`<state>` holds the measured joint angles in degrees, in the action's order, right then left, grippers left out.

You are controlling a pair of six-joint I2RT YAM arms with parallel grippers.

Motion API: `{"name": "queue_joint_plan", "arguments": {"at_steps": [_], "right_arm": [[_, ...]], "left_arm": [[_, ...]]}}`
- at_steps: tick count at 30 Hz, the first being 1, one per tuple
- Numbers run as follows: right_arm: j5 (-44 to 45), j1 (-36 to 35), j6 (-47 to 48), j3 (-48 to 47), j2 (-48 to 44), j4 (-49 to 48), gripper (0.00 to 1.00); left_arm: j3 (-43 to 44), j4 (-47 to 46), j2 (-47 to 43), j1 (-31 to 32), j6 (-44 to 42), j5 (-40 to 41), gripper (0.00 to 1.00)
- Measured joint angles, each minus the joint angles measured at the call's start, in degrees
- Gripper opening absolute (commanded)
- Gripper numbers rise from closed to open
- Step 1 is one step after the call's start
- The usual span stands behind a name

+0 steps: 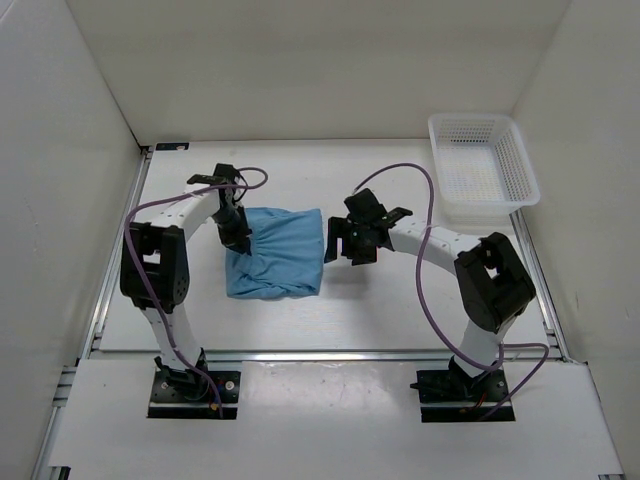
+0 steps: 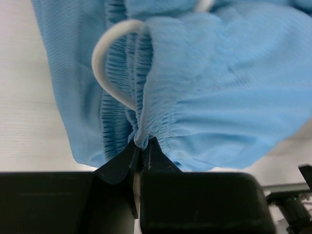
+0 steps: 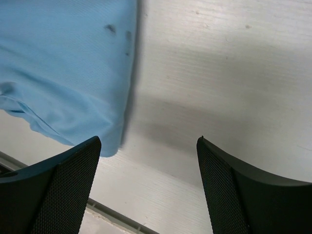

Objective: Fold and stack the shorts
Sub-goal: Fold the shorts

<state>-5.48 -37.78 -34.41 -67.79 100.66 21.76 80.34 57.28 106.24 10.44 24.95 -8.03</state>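
Note:
The light sky-blue shorts (image 1: 278, 252) lie bunched on the white table between my two arms. My left gripper (image 1: 240, 240) is shut on the gathered waistband at their left edge. In the left wrist view the pinched fold of the shorts (image 2: 214, 92) sits between the closed fingertips of that gripper (image 2: 142, 146), with the white drawstring (image 2: 105, 53) looping beside it. My right gripper (image 1: 343, 245) is open and empty just right of the shorts. In the right wrist view it (image 3: 148, 146) hovers above bare table, beside the shorts' edge (image 3: 68, 68).
A white plastic mesh basket (image 1: 483, 166) stands at the back right corner of the table. White walls enclose the table on three sides. A metal rail (image 1: 320, 352) runs along the near edge.

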Motion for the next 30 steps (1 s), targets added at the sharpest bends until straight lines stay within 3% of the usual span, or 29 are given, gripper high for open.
{"name": "queue_joint_plan", "arguments": {"at_steps": [2, 3, 4, 6, 12, 18, 25, 30], "right_arm": [[0.4, 0.0, 0.0, 0.1, 0.1, 0.7, 0.86], [0.7, 0.0, 0.0, 0.1, 0.1, 0.9, 0.89], [0.8, 0.0, 0.1, 0.1, 0.1, 0.9, 0.91], [1.2, 0.0, 0.3, 0.2, 0.2, 1.2, 0.94], [6.3, -0.1, 0.8, 0.4, -2.1, 4.6, 0.98], [17.3, 0.2, 3.2, 0.6, -16.3, 10.3, 1.0], [29.4, 8.0, 5.2, 0.6, -35.5, 17.0, 1.0], [34.4, 13.0, 6.1, 1.0, -42.1, 22.5, 1.0]], "left_arm": [[-1.5, -1.0, 0.2, -0.8, 0.8, 0.8, 0.28], [-2.1, -1.2, 0.6, -1.3, 1.1, 0.9, 0.58], [-2.4, -1.4, 1.1, -1.8, 1.0, 1.2, 0.77], [-2.8, -1.5, 1.7, -2.5, 1.5, 2.3, 1.0], [-1.7, -0.1, 1.6, -5.5, 2.1, 4.5, 1.0], [3.7, 3.0, -2.3, -9.1, 1.2, 6.0, 1.0], [8.1, 3.7, -17.7, -9.2, 0.4, 6.0, 1.0], [3.0, 0.5, -31.7, -9.2, 0.3, 5.6, 1.0]]}}
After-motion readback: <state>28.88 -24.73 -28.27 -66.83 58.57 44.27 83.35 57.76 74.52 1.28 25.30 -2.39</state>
